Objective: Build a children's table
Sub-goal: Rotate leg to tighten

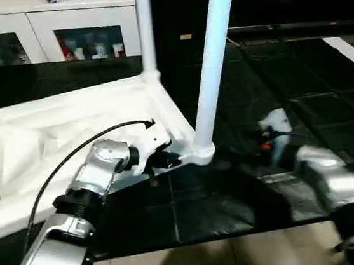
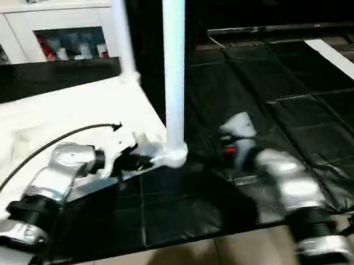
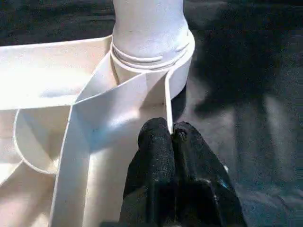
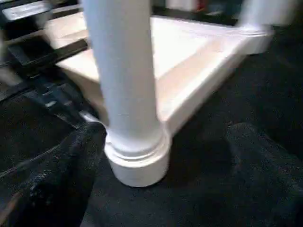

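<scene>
The white table top (image 1: 68, 129) lies upside down on a black mat (image 1: 304, 124), ribs facing up, and fills the 9 o'clock side of the head view. Two white legs stand up in its corner sockets: the near leg (image 1: 210, 58) rises from the corner at the middle of the head view, and the far leg (image 1: 145, 27) stands behind it toward 12 o'clock. The left claw (image 3: 171, 137) is clenched on the thin rim of the table top, just beside the near leg's socket (image 3: 156, 66) (the rim is pinched between the two black fingers). The right claw (image 4: 161, 156) is wide apart, with one finger on each side of the bottom of the near leg; one finger seems close to it, but I cannot tell if it touches. I think the step now is pushing this leg in tight. To do it well, the left claw should hold the top steady, and the right claw should close gently around the leg and keep it straight. The tops of both legs are cut off at 12 o'clock, and the near left corner cannot be seen. The right claw looks blurry in the head view. A white cabinet (image 1: 50, 32) stands at 11 o'clock.
</scene>
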